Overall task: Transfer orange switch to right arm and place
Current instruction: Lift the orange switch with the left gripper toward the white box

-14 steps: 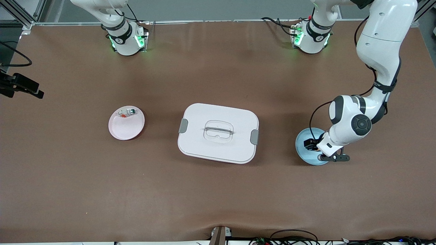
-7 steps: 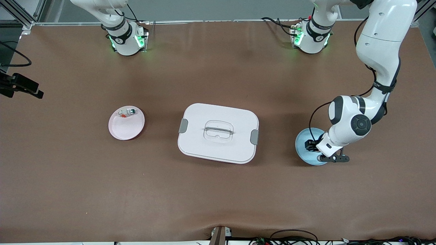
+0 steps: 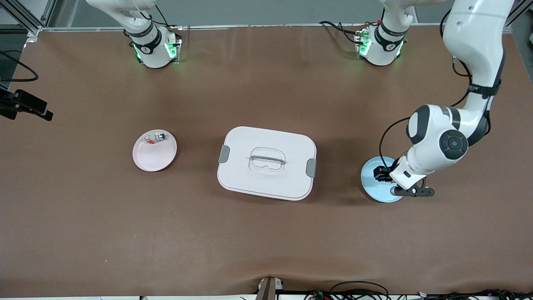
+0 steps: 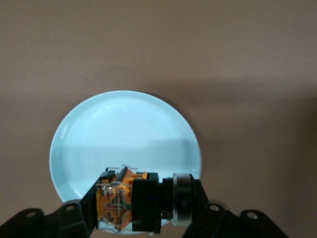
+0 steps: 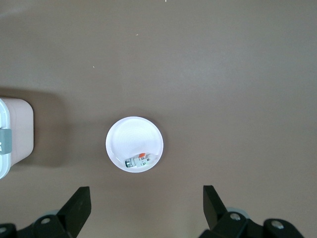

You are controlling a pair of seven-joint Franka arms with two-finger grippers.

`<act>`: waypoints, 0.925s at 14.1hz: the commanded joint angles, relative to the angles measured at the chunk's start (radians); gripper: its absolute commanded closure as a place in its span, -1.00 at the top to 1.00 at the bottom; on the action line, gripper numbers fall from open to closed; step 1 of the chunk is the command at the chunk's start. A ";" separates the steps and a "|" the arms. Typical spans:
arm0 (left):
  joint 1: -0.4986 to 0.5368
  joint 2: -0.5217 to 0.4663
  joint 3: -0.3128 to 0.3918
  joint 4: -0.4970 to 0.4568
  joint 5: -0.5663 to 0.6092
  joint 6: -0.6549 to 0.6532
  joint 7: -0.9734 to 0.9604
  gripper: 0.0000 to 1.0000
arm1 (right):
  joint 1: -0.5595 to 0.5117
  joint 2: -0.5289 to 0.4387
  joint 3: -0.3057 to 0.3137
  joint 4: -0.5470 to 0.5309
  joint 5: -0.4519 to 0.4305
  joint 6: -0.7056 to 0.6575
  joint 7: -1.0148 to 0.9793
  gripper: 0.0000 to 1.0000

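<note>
Currently your left gripper (image 3: 382, 174) is over the blue plate (image 3: 374, 189), mid-right of the front frame, fingers clamped on the orange switch (image 4: 121, 201). In the left wrist view the switch sits at the frame's bottom centre, lying crosswise between the fingers (image 4: 79, 213), round black end (image 4: 181, 198) toward the plate's rim, and it looks lifted off the plate surface.

Right gripper (image 5: 148, 210) waits high up, fingers spread wide apart, looking down on the pink plate (image 3: 146, 160), which carries the white-and-clear part (image 3: 154, 138) near its rim.

You have the white lidded box (image 3: 267, 163) at frame centre, between the two plates and touching neither. Bare brown table (image 3: 266, 241) runs along the whole lower band of the front frame and between the box and each plate.
</note>
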 commanded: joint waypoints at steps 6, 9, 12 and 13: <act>-0.006 -0.059 -0.172 0.251 -0.102 -0.385 -0.503 -1.00 | -0.014 -0.010 0.010 -0.002 0.011 0.038 0.007 1.00; -0.010 -0.058 -0.235 0.312 -0.204 -0.399 -0.739 -1.00 | -0.016 -0.008 0.010 -0.002 0.011 0.039 0.007 1.00; -0.058 -0.021 -0.289 0.389 -0.264 -0.399 -0.996 -1.00 | -0.009 -0.007 0.012 -0.004 0.010 0.023 0.001 1.00; -0.099 -0.004 -0.289 0.427 -0.284 -0.399 -1.080 -1.00 | -0.006 -0.001 0.015 -0.004 0.016 0.028 0.000 1.00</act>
